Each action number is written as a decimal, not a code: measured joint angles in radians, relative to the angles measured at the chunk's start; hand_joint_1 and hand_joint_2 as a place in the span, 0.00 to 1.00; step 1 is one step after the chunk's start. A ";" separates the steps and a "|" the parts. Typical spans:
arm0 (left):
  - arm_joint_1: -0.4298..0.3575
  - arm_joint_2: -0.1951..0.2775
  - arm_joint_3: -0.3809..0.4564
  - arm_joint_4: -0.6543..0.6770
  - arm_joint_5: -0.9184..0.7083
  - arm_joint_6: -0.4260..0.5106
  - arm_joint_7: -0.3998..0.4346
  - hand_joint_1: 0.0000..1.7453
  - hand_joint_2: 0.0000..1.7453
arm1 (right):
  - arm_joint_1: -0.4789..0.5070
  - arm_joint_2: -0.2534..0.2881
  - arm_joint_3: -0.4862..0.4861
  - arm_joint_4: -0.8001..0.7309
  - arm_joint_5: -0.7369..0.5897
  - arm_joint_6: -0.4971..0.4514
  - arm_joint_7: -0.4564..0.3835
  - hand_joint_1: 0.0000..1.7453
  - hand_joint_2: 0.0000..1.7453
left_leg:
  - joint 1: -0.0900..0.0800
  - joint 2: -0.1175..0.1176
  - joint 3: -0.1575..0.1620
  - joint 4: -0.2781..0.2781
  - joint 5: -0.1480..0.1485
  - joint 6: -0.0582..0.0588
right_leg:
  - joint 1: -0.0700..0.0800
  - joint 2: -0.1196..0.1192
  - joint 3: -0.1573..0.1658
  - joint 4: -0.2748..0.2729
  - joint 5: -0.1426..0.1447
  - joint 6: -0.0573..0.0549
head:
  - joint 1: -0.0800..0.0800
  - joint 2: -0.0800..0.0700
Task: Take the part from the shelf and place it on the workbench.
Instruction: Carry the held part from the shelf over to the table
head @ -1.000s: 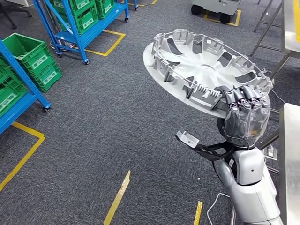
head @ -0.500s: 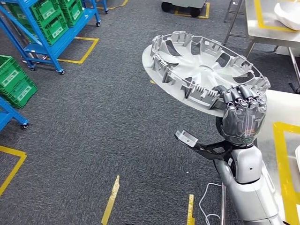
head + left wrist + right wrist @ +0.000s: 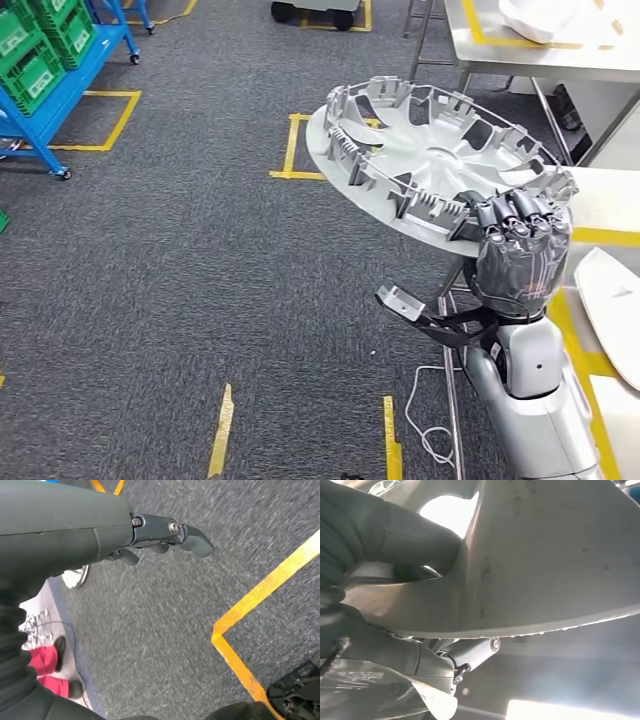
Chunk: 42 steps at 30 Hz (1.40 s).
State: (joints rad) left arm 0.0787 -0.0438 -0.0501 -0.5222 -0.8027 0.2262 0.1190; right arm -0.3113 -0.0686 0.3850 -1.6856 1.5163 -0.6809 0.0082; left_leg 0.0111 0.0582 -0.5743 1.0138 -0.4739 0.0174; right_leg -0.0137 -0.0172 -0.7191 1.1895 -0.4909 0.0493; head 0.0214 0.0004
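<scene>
Wheel cover (image 3: pixel 423 150) held up flat, ribbed side up, over grey carpet beside the steel workbench (image 3: pixel 604 200). Right hand (image 3: pixel 521 245) grips its near rim, fingers curled over the edge. Left hand (image 3: pixel 166 532) hangs over the floor, fingers loosely extended, holding nothing.

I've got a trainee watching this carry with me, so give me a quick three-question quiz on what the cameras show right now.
1. True or false: the right robot hand grips the wheel cover by its rim.
2. The left robot hand holds: A) a crate B) nothing C) a cable.
3. What colour are the crates on the blue shelf?

Key: 1 true; 2 B; 3 green.
</scene>
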 joint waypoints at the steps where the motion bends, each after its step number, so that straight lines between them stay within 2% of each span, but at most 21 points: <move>1: 0.000 0.000 0.000 0.000 0.000 0.000 0.000 0.00 1.00 | 0.000 0.000 -0.001 0.000 0.000 0.000 -0.001 1.00 1.00 | -0.003 0.010 0.003 0.000 -0.003 -0.005 | 0.004 -0.021 0.042 -0.072 0.023 -0.003 | 0.000 0.000; 3: -0.002 0.001 0.000 0.000 0.000 0.000 0.000 0.00 1.00 | -0.001 0.000 -0.001 0.000 0.002 0.000 -0.004 1.00 1.00 | -0.007 0.029 0.008 0.001 -0.009 -0.014 | 0.011 -0.044 0.094 -0.161 0.043 -0.016 | -0.002 0.000; 6: -0.005 0.002 0.000 0.000 0.000 0.001 0.001 0.00 1.00 | -0.001 0.000 -0.004 -0.001 0.004 0.000 -0.007 1.00 1.00 | -0.006 0.046 0.016 0.000 -0.016 -0.030 | 0.015 -0.018 0.097 -0.170 0.042 -0.038 | -0.004 0.000; 8: -0.008 0.002 -0.001 0.000 0.000 0.002 0.001 0.00 1.00 | -0.002 0.000 -0.007 -0.001 0.006 0.000 -0.009 1.00 1.00 | -0.002 0.009 0.004 0.037 -0.044 -0.040 | 0.010 0.002 0.101 -0.174 0.044 -0.049 | -0.006 0.000; 10: -0.007 0.002 -0.001 0.000 0.001 0.001 0.001 0.00 1.00 | -0.003 0.000 -0.007 -0.001 0.008 0.000 -0.010 1.00 1.00 | 0.000 -0.041 -0.050 0.156 -0.107 -0.043 | 0.008 0.023 0.104 -0.176 0.044 -0.057 | -0.011 0.000; 12: -0.004 0.002 -0.001 0.001 0.001 -0.001 0.002 0.00 1.00 | -0.002 0.000 -0.007 0.000 0.010 0.000 -0.010 1.00 1.00 | -0.001 -0.055 -0.113 0.278 -0.148 -0.042 | 0.011 0.050 0.107 -0.175 0.043 -0.060 | -0.012 0.000; 13: -0.003 0.002 -0.001 0.002 0.001 -0.002 0.001 0.00 1.00 | -0.002 0.000 -0.007 0.001 0.011 0.000 -0.011 1.00 1.00 | -0.001 -0.056 -0.124 0.292 -0.138 -0.040 | 0.012 0.065 0.108 -0.175 0.043 -0.061 | -0.012 0.000; 15: -0.002 0.002 -0.001 0.002 0.002 -0.003 0.001 0.00 1.00 | -0.001 0.000 -0.007 0.002 0.012 0.000 -0.011 1.00 1.00 | -0.001 -0.069 -0.095 0.207 -0.065 -0.034 | 0.013 0.096 0.113 -0.174 0.042 -0.060 | -0.013 0.000; 17: -0.003 0.003 -0.001 0.003 0.002 -0.003 0.001 0.00 1.00 | -0.002 0.000 -0.007 0.003 0.013 0.000 -0.011 1.00 1.00 | 0.002 -0.111 -0.042 0.077 -0.001 -0.027 | 0.012 0.121 0.113 -0.169 0.039 -0.056 | -0.012 0.000; 19: -0.004 0.003 -0.002 0.004 0.002 -0.003 0.001 0.00 1.00 | -0.004 0.000 -0.007 0.004 0.014 0.000 -0.011 1.00 1.00 | 0.003 -0.135 -0.018 0.020 0.008 -0.023 | 0.009 0.144 0.104 -0.166 0.040 -0.046 | -0.012 0.000; 21: -0.008 0.002 -0.004 0.004 0.003 -0.004 0.001 0.00 1.00 | -0.003 0.000 -0.007 0.005 0.015 0.000 -0.011 1.00 1.00 | 0.002 -0.116 -0.014 0.010 0.005 -0.018 | 0.004 0.160 0.093 -0.166 0.042 -0.034 | -0.012 0.000; 23: -0.012 0.002 -0.007 0.004 0.003 -0.004 0.001 0.00 1.00 | -0.002 0.000 -0.007 0.005 0.015 0.000 -0.012 1.00 1.00 | 0.002 -0.091 -0.010 0.000 0.009 -0.006 | 0.007 0.116 0.072 -0.135 0.022 -0.025 | -0.008 0.000; 25: -0.012 0.002 -0.008 0.004 0.003 -0.004 0.000 0.00 1.00 | -0.003 0.000 -0.007 0.005 0.015 0.000 -0.012 1.00 1.00 | 0.001 -0.066 -0.007 -0.004 0.009 0.002 | 0.009 0.048 0.018 -0.028 -0.032 -0.018 | -0.003 0.000; 27: -0.010 0.002 -0.008 0.005 0.003 -0.004 0.000 0.00 1.00 | -0.004 0.000 -0.007 0.007 0.015 0.000 -0.011 1.00 1.00 | -0.001 -0.039 -0.007 -0.003 0.006 0.005 | 0.006 0.027 -0.045 0.095 -0.076 -0.011 | -0.002 0.000; 28: -0.010 0.002 -0.008 0.005 0.003 -0.004 0.000 0.00 1.00 | -0.003 0.000 -0.006 0.008 0.015 0.000 -0.011 1.00 1.00 | -0.001 -0.025 -0.006 -0.003 0.005 0.005 | 0.004 0.023 -0.058 0.118 -0.075 -0.008 | -0.002 0.000; 29: -0.010 0.002 -0.009 0.005 0.003 -0.004 0.000 0.00 1.00 | -0.003 -0.001 -0.007 0.009 0.015 0.000 -0.011 1.00 1.00 | -0.001 -0.012 -0.005 -0.003 0.003 0.003 | 0.002 0.019 -0.048 0.098 -0.055 -0.007 | -0.002 0.000; 32: -0.011 0.002 -0.009 0.006 0.003 -0.004 0.000 0.00 1.00 | -0.004 -0.001 -0.007 0.011 0.016 0.000 -0.011 1.00 1.00 | -0.005 0.022 0.004 -0.002 -0.006 -0.008 | 0.005 -0.033 0.057 -0.101 0.028 -0.010 | -0.002 0.000; 34: -0.012 0.003 -0.009 0.006 0.003 -0.004 0.000 0.00 1.00 | -0.009 -0.001 -0.006 0.012 0.017 0.000 -0.010 1.00 1.00 | -0.010 0.041 0.008 -0.001 -0.011 -0.017 | 0.012 -0.052 0.093 -0.164 0.038 -0.023 | -0.005 0.000; 37: -0.017 0.003 -0.009 0.007 0.003 -0.004 0.000 0.00 1.00 | -0.012 -0.002 -0.008 0.013 0.020 0.000 -0.008 1.00 1.00 | -0.009 0.053 0.013 0.002 -0.019 -0.032 | 0.014 -0.018 0.095 -0.167 0.041 -0.044 | -0.008 0.000; 39: -0.020 0.004 -0.009 0.007 0.003 -0.004 0.000 0.00 1.00 | -0.015 -0.002 -0.009 0.014 0.022 0.000 -0.007 1.00 1.00 | -0.005 0.008 -0.007 0.057 -0.056 -0.040 | 0.010 0.005 0.098 -0.171 0.043 -0.055 | -0.014 0.000; 42: -0.016 0.004 -0.009 0.011 0.003 -0.005 -0.001 0.00 1.00 | -0.018 -0.002 -0.008 0.016 0.024 0.000 -0.004 1.00 1.00 | -0.003 -0.049 -0.102 0.250 -0.137 -0.040 | 0.010 0.043 0.100 -0.171 0.042 -0.062 | -0.021 0.000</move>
State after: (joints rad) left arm 0.0623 -0.0401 -0.0595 -0.5115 -0.8000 0.2214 0.1179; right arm -0.3289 -0.0702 0.3772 -1.6697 1.5398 -0.6809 0.0040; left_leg 0.0078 0.0092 -0.6768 1.2634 -0.6111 -0.0223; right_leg -0.0032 0.0255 -0.6186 1.0186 -0.4484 -0.0131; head 0.0007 0.0006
